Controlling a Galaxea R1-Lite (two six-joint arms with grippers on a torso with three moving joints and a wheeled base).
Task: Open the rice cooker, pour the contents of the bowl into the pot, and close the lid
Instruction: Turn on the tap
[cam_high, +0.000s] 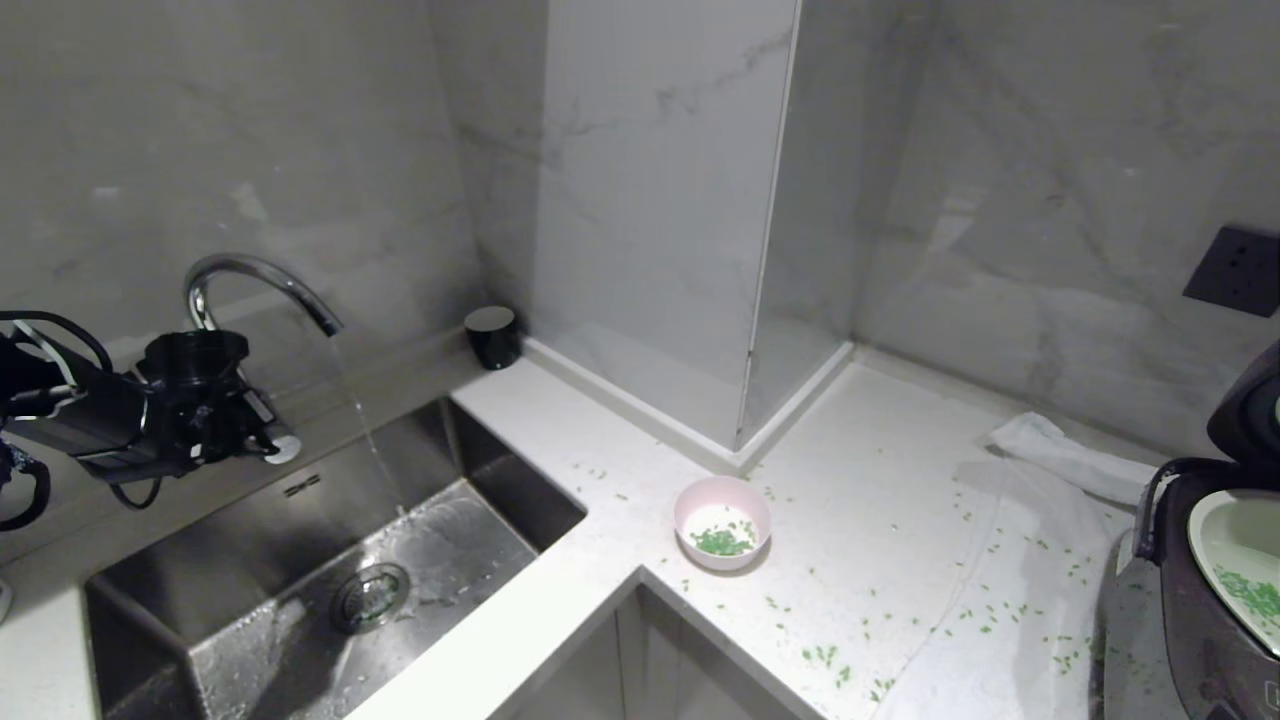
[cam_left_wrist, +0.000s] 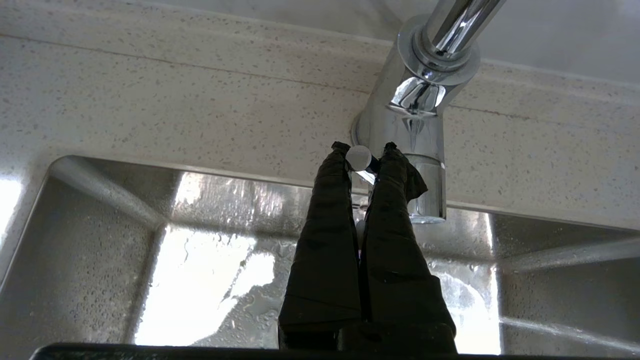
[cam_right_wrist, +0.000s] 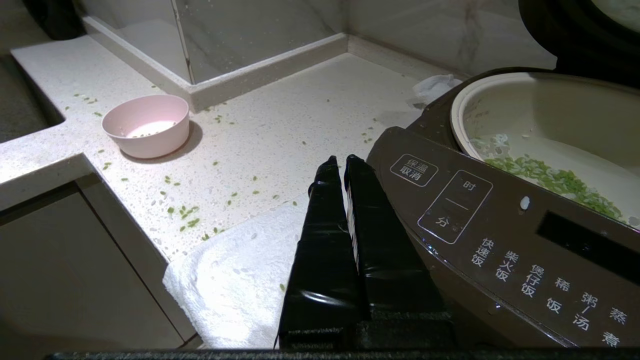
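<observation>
One rice cooker (cam_high: 1215, 600) stands lid-up at the counter's right edge, green grains (cam_right_wrist: 555, 177) in its single pot (cam_right_wrist: 550, 115); one pink bowl (cam_high: 722, 522) sits mid-counter. Two grippers: the left gripper (cam_left_wrist: 364, 150) pinches the faucet lever (cam_left_wrist: 358, 157), and the right gripper (cam_right_wrist: 339, 161) hangs closed and empty beside the cooker.

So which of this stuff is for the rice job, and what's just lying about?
For the job:
rice cooker, lid up
pot
pink bowl
green grains

Just there:
running tap
sink
white cloth
black cup
wall socket

The head camera looks down over the corner counter (cam_high: 560, 640), sharing the pink bowl (cam_high: 722, 520) at its six o'clock with the low right wrist view, while the left wrist camera sits close at the faucet (cam_left_wrist: 415, 125).
</observation>
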